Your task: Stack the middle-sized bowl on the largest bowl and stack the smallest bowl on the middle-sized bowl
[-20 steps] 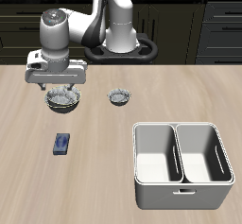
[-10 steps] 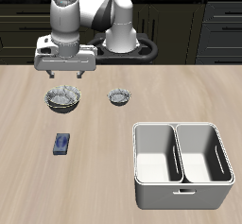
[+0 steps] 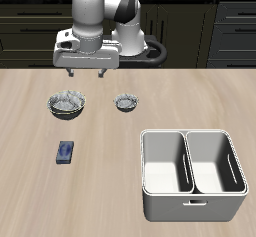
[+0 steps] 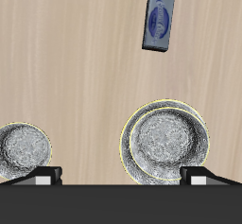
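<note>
The smallest bowl (image 3: 125, 103) sits alone on the worktop (image 3: 110, 171), well apart from the largest bowl (image 3: 67, 104), which already carries the middle-sized bowl (image 3: 67, 102); the end effector (image 3: 86, 74) hangs above and between them, fingers spread wide, holding nothing. In the wrist view the smallest bowl (image 4: 23, 150) lies beside the nested pair (image 4: 166, 139), with a blue box (image 4: 159, 23) beyond. The first stack looks done, so the next move is probably to travel over the smallest bowl and descend on its rim.

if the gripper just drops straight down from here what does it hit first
Probably the stacked bowls, which lie under one of the fingers. The open gripper hangs above them; in the wrist view its fingers sit near the stack's rim, so depth is uncertain.
</note>
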Tool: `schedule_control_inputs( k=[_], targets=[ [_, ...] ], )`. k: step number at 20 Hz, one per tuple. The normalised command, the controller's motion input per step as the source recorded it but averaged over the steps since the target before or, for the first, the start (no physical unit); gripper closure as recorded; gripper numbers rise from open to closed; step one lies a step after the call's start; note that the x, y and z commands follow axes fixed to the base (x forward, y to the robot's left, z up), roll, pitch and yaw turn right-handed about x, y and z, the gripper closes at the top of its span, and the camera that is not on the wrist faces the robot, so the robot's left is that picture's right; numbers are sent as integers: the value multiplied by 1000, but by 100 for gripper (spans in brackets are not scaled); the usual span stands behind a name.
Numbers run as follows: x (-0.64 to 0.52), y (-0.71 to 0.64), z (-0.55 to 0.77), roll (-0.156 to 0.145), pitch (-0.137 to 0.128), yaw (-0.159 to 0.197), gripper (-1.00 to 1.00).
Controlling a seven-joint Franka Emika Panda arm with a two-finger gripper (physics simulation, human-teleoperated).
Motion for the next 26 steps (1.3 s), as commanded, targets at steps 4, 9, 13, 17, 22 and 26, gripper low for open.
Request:
schedule_control_inputs(
  k=[4, 9, 13, 17, 22, 26],
  targets=[
    [128, 479, 31, 35, 6, -24, -100],
    [67, 409, -137, 12, 44, -35, -100],
    [-47, 277, -187, -28, 34, 16, -100],
    [-60, 296, -160, 10, 36, 15, -100],
    [-55, 399, 6, 52, -4, 20, -100],
    [-48, 62, -66, 17, 3, -12, -100]
  ],
)
